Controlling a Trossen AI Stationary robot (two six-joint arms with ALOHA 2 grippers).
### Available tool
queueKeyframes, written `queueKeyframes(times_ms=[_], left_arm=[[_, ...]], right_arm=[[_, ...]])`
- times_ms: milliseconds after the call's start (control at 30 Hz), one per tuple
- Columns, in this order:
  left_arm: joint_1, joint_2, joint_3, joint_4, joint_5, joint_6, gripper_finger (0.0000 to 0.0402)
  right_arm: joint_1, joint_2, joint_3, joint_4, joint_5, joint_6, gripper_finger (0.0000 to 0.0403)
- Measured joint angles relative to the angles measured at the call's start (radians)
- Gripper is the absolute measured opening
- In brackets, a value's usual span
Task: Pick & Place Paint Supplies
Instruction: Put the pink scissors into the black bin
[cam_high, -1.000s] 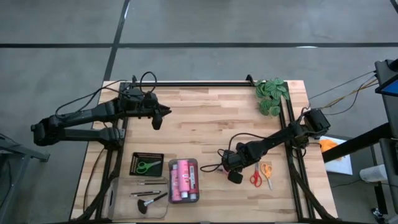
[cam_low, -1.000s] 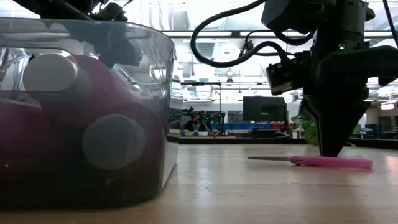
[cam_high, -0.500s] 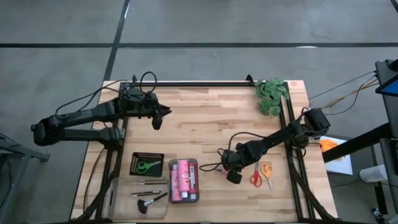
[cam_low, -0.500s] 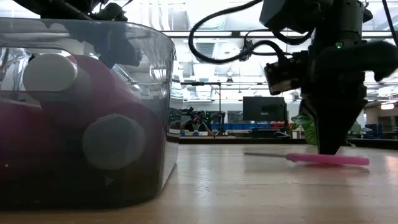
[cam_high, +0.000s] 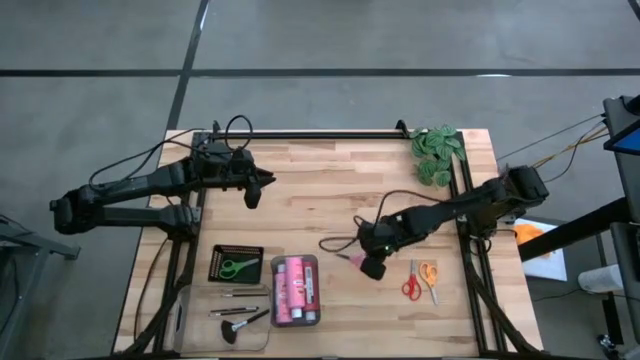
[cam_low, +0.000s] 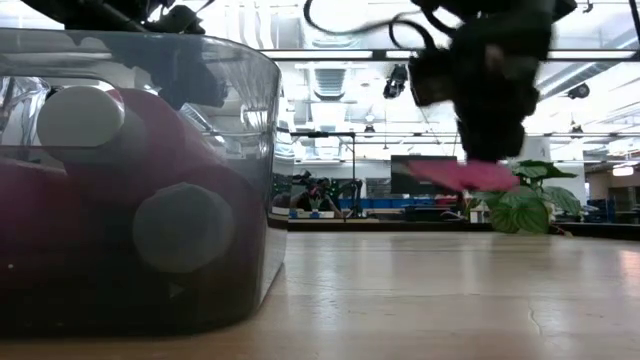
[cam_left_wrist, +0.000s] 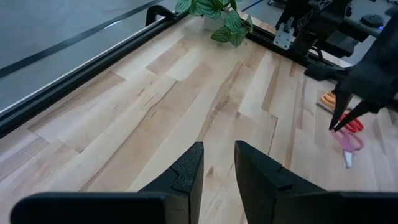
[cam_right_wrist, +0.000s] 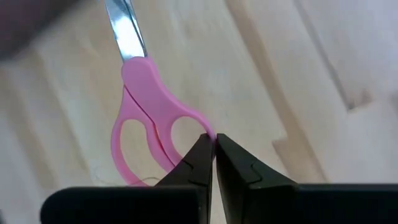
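Note:
My right gripper (cam_high: 372, 266) hangs above the middle of the table, shut on pink-handled scissors (cam_right_wrist: 149, 124), which also show in the low view as pink scissors (cam_low: 462, 175) in the air. Red scissors (cam_high: 411, 284) and orange scissors (cam_high: 429, 277) lie flat on the table to its right. Green scissors (cam_high: 235, 267) lie in a black tray (cam_high: 236, 252). Pink paint bottles (cam_high: 294, 292) lie in a clear tray (cam_high: 296, 260), and dark brushes (cam_high: 240, 316) lie left of it. My left gripper (cam_high: 255, 192) waits at the far left, narrowly open, with nothing between its fingers. My right gripper pinches the outer rim of one pink handle loop (cam_right_wrist: 198, 122) between its two fingertips. The fingers come from above, pointing steeply down. The scissors are lifted clear of the table, and the metal blades (cam_right_wrist: 124, 31) stick out away from the fingers.
A green leafy plant (cam_high: 437, 155) stands at the far right corner. A black rail (cam_high: 320, 134) runs along the far edge. Bare wood (cam_high: 320, 200) lies between the two arms. The clear tray's wall (cam_low: 140, 180) fills the left of the low view.
My right gripper has risen and gone a little toward the far edge, taking the pink scissors with it. They lay flat on the table a second ago and now hang clear of it.

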Motion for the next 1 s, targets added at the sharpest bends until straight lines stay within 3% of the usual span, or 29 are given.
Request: queueKeyframes(times_ms=[233,467,667,1000], left_arm=[[0.0,0.0,0.0,-0.005,0.0,0.0,0.0093],[0.0,0.0,0.0,-0.036,0.0,0.0,0.0093],[0.0,0.0,0.0,-0.045,0.0,0.0,0.0093],[0.0,0.0,0.0,-0.051,0.0,0.0,0.0093]], right_arm=[[-0.092,-0.057,0.002,0.163,0.0,-0.032,0.0008],[-0.183,-0.011,0.063,0.296,-0.061,-0.136,0.0008],[-0.237,0.113,0.207,0.255,-0.072,-0.225,0.0008],[-0.287,0.4,0.522,0.039,-0.079,-0.275,0.0008]])
